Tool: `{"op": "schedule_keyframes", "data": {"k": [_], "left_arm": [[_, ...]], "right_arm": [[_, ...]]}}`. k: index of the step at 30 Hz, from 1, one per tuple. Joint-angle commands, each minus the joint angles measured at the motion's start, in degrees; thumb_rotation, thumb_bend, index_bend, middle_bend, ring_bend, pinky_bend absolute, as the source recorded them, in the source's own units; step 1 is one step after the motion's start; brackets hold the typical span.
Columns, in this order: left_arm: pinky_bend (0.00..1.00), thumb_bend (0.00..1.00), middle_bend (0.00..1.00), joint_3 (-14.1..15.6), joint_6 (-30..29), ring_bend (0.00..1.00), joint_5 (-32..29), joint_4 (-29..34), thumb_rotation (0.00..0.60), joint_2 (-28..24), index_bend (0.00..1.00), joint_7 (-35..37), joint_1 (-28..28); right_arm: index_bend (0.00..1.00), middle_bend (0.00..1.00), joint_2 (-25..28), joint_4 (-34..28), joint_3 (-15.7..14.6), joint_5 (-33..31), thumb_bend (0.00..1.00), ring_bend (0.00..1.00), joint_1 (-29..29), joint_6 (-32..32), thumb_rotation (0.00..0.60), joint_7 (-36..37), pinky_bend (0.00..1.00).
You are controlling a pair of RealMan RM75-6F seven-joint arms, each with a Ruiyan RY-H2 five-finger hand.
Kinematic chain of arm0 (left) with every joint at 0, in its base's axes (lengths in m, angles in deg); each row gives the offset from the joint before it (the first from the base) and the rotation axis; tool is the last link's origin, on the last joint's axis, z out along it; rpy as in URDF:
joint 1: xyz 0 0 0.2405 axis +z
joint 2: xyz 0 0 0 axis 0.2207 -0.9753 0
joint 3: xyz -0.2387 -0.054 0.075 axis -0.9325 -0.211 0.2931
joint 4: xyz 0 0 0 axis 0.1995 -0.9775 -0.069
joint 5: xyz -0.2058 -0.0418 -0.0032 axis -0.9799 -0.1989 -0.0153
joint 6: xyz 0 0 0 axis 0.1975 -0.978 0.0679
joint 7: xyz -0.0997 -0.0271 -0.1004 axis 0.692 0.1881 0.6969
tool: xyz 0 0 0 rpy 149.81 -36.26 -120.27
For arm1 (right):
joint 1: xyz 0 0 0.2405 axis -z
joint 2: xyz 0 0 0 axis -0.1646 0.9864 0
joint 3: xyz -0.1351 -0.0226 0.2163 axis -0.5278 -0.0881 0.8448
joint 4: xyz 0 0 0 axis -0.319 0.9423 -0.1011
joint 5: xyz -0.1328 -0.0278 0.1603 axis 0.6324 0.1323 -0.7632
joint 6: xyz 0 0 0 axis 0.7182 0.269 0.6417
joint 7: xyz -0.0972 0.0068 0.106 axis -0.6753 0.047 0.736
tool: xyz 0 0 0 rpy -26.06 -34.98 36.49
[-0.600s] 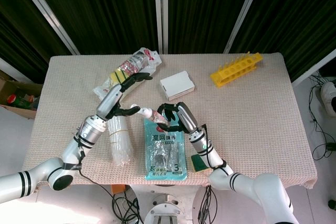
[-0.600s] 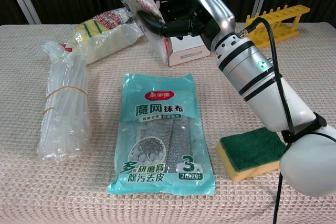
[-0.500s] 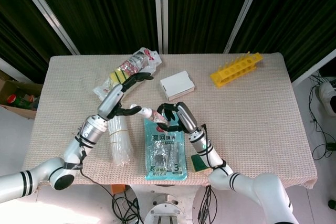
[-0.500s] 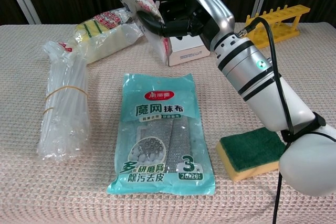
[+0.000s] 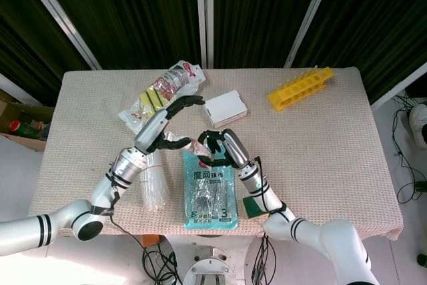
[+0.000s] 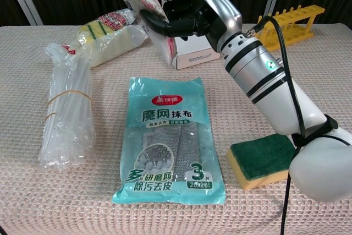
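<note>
My right hand (image 5: pixel 217 149) (image 6: pixel 184 4) grips a small clear plastic packet (image 5: pixel 185 143) (image 6: pixel 144 1) with pink print and holds it tilted above the table. My left hand (image 5: pixel 167 123) hovers just left of it with its fingers spread toward the white box. Its thumb lies by the packet's left end, which shows between its thumb and fingers. The chest view cuts off the packet's top and does not show the left hand. Under both hands lies a teal pack of mesh cloths (image 5: pixel 210 195) (image 6: pixel 170 141).
A clear plastic bundle (image 5: pixel 152 181) (image 6: pixel 69 114) lies left of the teal pack and a green-and-yellow sponge (image 5: pixel 252 206) (image 6: pixel 264 158) right of it. Further back are a bag of sponges (image 5: pixel 163 88) (image 6: pixel 110 34), a white box (image 5: pixel 225 108) (image 6: pixel 195 53) and a yellow tube rack (image 5: pixel 300 88) (image 6: pixel 291 20).
My left hand has shifted right, closer to the right hand, with its fingers now reaching toward the white box. The right hand and packet have barely moved.
</note>
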Motion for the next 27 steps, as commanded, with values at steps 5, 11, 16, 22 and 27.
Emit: {"op": "schedule_keyframes", "data": {"k": [5, 11, 16, 22, 27], "left_arm": [[0.17, 0.00, 0.19, 0.15, 0.14, 0.11, -0.55, 0.46, 0.146, 1.00, 0.14, -5.85, -1.36], [0.17, 0.00, 0.19, 0.31, 0.44, 0.11, -1.67, 1.01, 0.144, 1.85, 0.15, -10.63, -2.32], [0.17, 0.00, 0.19, 0.74, -0.37, 0.11, -1.75, 0.00, 0.144, 2.54, 0.15, -15.97, -2.75], [0.17, 0.00, 0.21, 1.81, -1.39, 0.11, -0.90, -0.74, 0.145, 2.40, 0.18, -22.64, -2.85], [0.17, 0.00, 0.23, 2.90, -1.23, 0.11, -0.40, -0.22, 0.130, 1.46, 0.20, -27.68, -2.95]], "right_arm": [[1.00, 0.87, 0.02, -0.58, 0.92, -1.31, 0.50, 0.78, -0.87, 2.43, 0.600, 0.93, 0.91], [1.00, 0.87, -0.08, -0.93, 1.38, -1.73, 0.50, 0.78, -1.68, 3.70, 0.600, 0.85, 0.91], [1.00, 0.87, -0.11, -1.35, 1.37, -1.81, 0.50, 0.78, -2.10, 4.47, 0.600, -0.04, 0.91], [1.00, 0.87, 0.41, -2.63, 1.46, -2.19, 0.50, 0.78, -2.29, 5.61, 0.600, -1.45, 0.91], [1.00, 0.87, 0.68, -3.66, 1.39, -2.42, 0.50, 0.78, -2.35, 6.47, 0.600, -2.40, 0.91]]}}
